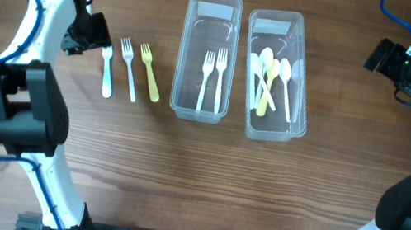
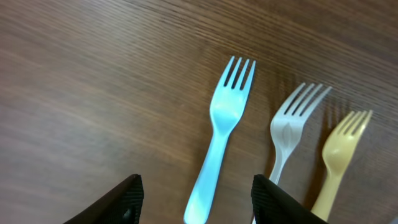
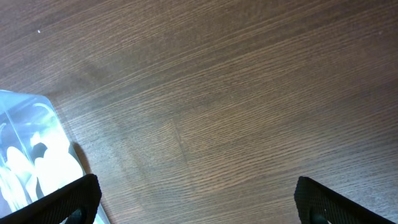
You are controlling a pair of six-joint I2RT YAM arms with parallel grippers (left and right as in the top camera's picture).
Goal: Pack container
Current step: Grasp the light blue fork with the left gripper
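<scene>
A brown wood-grain table [image 1: 194, 180] fills the scene, with a white and black robot arm at each side.

Two clear, long rectangular plastic containers stand side by side near the table's far middle. The left container [image 1: 183, 53] holds two pale plastic forks [image 1: 212, 79] lying lengthwise, next to each other. The right container [image 1: 304, 106] holds a loose heap of white and pale yellow plastic spoons [image 1: 271, 80], some crossing each other.

The left gripper [image 1: 89, 33] is at the left end of a row of three loose forks, which lie on the bare wood to the left of the containers. Seen from its wrist camera, the left gripper [image 2: 196, 186] is about half open with nothing gripped. The handle of the light blue plastic fork [image 2: 219, 140] runs down between its two black fingertips [image 2: 127, 199]. Whether they touch the fork I cannot tell.

The right gripper [image 1: 387, 57] is well off to the right of the spoon container, above bare wood. From its wrist camera, the right gripper [image 3: 196, 193] is spread wide and empty, and a corner of the spoon container shows at the left edge.

In the loose row, the light blue fork [image 1: 107, 72] is on the left. The white plastic fork [image 1: 129, 69] is in the middle and the yellow plastic fork [image 1: 148, 72] is nearest the containers. The three lie apart from each other, roughly parallel.
</scene>
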